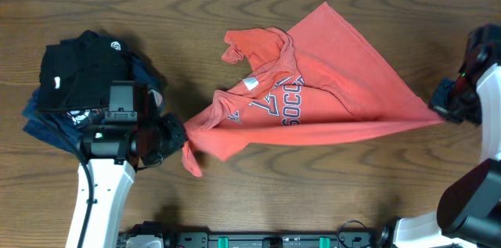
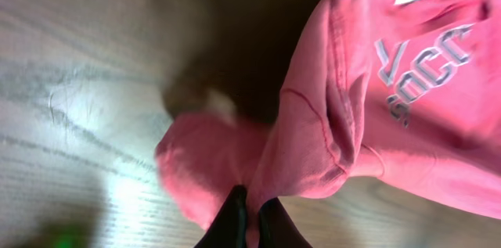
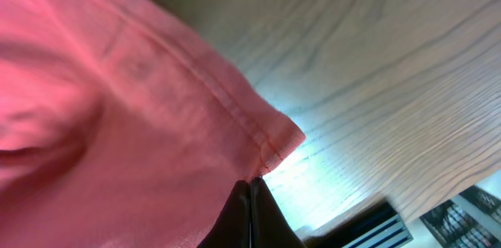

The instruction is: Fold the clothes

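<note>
One coral-red T-shirt (image 1: 329,84), one wooden tabletop (image 1: 156,5). Two folded garments: one black garment (image 1: 78,64) (white logos on it) and one navy-blue garment (image 1: 43,127). Two robot arms, each carrying one gripper: the left gripper (image 1: 182,140) and the right gripper (image 1: 437,111).

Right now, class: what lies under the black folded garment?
A navy-blue garment peeks out around the black garment. Its middle is covered, so anything between them cannot be seen.

Pinching the shirt (image 1: 337,76) tight with the left gripper (image 1: 181,135) fingers (image 2: 231,223), same deal with the right gripper (image 1: 439,112) way out on the other side, arms spread wide.
</note>
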`<state>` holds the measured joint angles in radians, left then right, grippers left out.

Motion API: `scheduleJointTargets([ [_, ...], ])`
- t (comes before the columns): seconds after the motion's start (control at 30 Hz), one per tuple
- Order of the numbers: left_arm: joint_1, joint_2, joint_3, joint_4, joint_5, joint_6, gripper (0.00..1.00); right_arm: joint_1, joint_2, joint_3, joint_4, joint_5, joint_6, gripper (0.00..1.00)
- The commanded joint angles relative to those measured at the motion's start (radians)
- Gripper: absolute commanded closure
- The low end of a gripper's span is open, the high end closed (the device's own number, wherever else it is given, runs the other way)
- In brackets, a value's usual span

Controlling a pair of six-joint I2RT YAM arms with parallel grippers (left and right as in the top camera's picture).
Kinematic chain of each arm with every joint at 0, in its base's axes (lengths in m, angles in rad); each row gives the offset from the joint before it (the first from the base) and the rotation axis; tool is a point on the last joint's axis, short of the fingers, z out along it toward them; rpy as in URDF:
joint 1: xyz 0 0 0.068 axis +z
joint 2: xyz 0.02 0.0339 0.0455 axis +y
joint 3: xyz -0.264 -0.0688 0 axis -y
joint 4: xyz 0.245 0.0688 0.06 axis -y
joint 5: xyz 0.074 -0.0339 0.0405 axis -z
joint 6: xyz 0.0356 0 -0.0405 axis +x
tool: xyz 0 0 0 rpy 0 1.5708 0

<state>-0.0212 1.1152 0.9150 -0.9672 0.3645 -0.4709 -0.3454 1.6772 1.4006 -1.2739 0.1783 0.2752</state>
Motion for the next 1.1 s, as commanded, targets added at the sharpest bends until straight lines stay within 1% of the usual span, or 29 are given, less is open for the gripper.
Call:
scheduleJointTargets([
  [0.0, 0.005, 0.024, -0.050, 0.003, 0.002, 0.022, 0.94, -0.010, -0.002, -0.066, 0.031, 0.035, 0.017, 0.99],
  [0.13, 0.002, 0.052, -0.117, 0.012, 0.002, 0.022, 0.94, -0.010, -0.001, -0.096, 0.053, 0.035, 0.024, 0.99],
  [0.27, 0.002, 0.082, -0.186, 0.090, 0.002, 0.022, 0.94, -0.010, -0.001, -0.103, 0.060, 0.035, 0.024, 0.99],
  [0.37, 0.002, 0.106, -0.205, 0.123, 0.004, 0.027, 0.94, -0.010, -0.001, -0.105, 0.056, 0.023, 0.024, 0.99],
  [0.43, 0.002, 0.108, -0.203, 0.149, 0.058, 0.089, 0.94, -0.008, -0.002, -0.105, 0.051, 0.002, 0.023, 0.99],
  [0.5, 0.002, 0.096, -0.180, 0.180, 0.147, 0.143, 0.94, -0.008, -0.007, -0.103, 0.058, -0.060, 0.009, 0.99],
  [0.6, 0.002, 0.060, -0.082, 0.209, 0.229, 0.207, 0.94, -0.008, -0.038, -0.064, 0.071, -0.149, -0.032, 0.99],
  [0.7, 0.002, 0.019, 0.059, 0.211, 0.230, 0.240, 0.94, -0.010, -0.090, 0.018, 0.071, -0.223, -0.058, 0.99],
  [0.77, 0.002, -0.006, 0.175, 0.211, 0.230, 0.242, 0.95, -0.011, -0.138, 0.096, 0.071, -0.282, -0.068, 0.99],
  [0.8, 0.003, -0.017, 0.238, 0.211, 0.230, 0.242, 0.94, -0.013, -0.164, 0.141, 0.071, -0.304, -0.068, 0.99],
  [0.9, 0.003, -0.042, 0.397, 0.214, 0.226, 0.241, 0.94, -0.014, -0.238, 0.264, 0.069, -0.328, -0.068, 0.99],
  [1.07, 0.005, -0.086, 0.600, 0.214, 0.223, 0.241, 0.94, -0.034, -0.349, 0.429, 0.067, -0.325, -0.071, 0.99],
])
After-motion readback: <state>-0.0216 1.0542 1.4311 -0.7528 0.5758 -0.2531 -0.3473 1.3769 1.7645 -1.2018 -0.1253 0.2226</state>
